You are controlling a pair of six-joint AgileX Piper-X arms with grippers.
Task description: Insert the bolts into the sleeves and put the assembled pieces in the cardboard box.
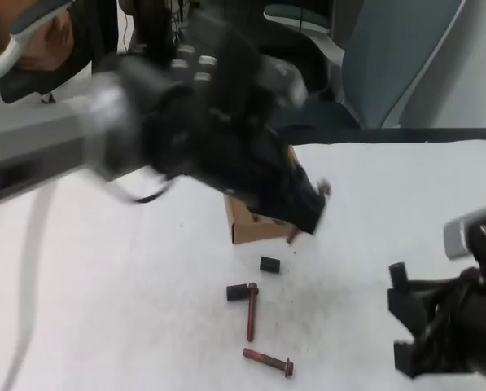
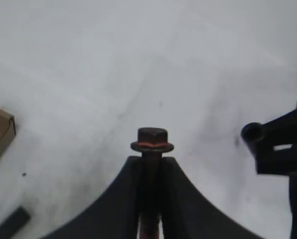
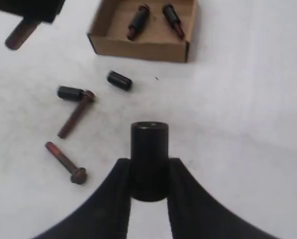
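While left jaws grip a bolt [image 2: 151, 142], right jaws a sleeve [image 3: 149, 149], the box [image 3: 138, 50] holds two assemblies [image 3: 138, 21].

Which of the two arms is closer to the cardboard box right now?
Left. The left arm, gripping a bolt, hangs just beside the cardboard box; the right arm, gripping a sleeve, sits farther off toward the bench's near side.

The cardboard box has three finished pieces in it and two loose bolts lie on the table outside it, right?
Not quite: the cardboard box holds two assembled pieces, not three, as the right wrist view shows. Two loose bolts do lie on the table outside it.
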